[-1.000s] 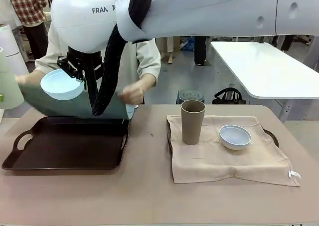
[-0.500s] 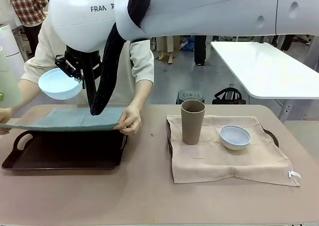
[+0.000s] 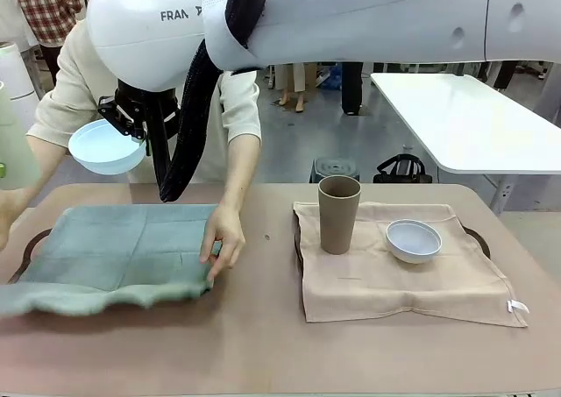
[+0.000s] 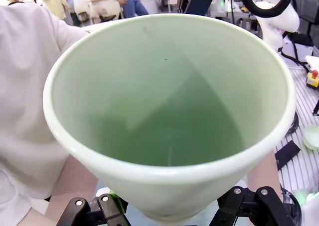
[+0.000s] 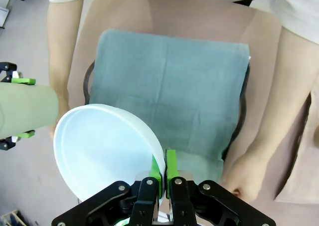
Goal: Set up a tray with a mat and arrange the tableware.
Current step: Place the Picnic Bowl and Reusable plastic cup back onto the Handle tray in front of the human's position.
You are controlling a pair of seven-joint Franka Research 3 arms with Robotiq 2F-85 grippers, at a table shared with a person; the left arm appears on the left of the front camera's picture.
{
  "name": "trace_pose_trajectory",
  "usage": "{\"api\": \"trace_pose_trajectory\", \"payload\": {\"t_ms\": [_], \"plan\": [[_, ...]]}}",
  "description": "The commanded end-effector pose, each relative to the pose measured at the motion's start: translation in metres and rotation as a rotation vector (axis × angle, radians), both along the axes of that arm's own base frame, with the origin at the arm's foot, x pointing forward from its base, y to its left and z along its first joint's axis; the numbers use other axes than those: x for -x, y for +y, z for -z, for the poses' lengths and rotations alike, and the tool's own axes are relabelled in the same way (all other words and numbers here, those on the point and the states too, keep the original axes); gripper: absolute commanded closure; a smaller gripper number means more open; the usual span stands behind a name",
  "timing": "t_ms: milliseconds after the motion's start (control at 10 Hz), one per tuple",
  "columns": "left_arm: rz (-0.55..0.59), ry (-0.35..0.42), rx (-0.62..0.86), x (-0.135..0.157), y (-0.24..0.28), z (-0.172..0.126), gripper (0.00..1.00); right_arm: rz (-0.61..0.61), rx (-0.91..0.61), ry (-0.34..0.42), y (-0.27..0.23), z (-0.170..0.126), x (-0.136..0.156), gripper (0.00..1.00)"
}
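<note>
My left gripper (image 4: 169,212) has the pale green cup (image 4: 169,96) between its fingers, held up at the far left (image 3: 12,143). Reaching across, my right gripper (image 5: 163,167) is shut on the rim of the light blue bowl (image 5: 102,146), which hangs above the table's left side (image 3: 107,147). Below it a person spreads a grey-green mat (image 3: 118,252) over the dark tray (image 5: 240,117), one hand (image 3: 223,239) on the mat's near right corner. The brown cup (image 3: 338,213) and the bluish-white bowl (image 3: 414,240) stand on a beige mat (image 3: 403,283) at the right.
A second dark tray (image 3: 479,239) shows under the beige mat's edges. The person leans over the far left of the table, with a forearm (image 5: 62,61) beside the mat. A white table (image 3: 473,121) stands behind at the right.
The person has lowered the grey-green mat from the air onto the tray, which it now covers. Both arms have stayed almost still with the cup and the bowl.
</note>
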State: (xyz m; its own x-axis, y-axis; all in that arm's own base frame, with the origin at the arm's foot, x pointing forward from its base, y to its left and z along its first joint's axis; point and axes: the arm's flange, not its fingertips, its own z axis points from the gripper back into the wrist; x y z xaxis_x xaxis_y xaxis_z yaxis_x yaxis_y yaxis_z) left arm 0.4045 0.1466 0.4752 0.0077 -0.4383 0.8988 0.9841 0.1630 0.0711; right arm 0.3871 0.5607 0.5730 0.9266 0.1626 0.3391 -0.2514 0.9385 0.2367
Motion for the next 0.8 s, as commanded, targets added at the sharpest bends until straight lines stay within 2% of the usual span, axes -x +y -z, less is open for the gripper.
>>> {"api": "trace_pose_trajectory", "payload": {"t_ms": [0, 700], "plan": [[0.006, -0.016, -0.005, 0.0011, 0.0000, -0.0019, 0.45, -0.006, 0.008, -0.020, 0.0021, 0.0001, -0.0002, 0.97], [0.006, -0.016, -0.005, 0.0011, 0.0000, -0.0019, 0.45, -0.006, 0.008, -0.020, 0.0021, 0.0001, -0.0002, 0.97]]}}
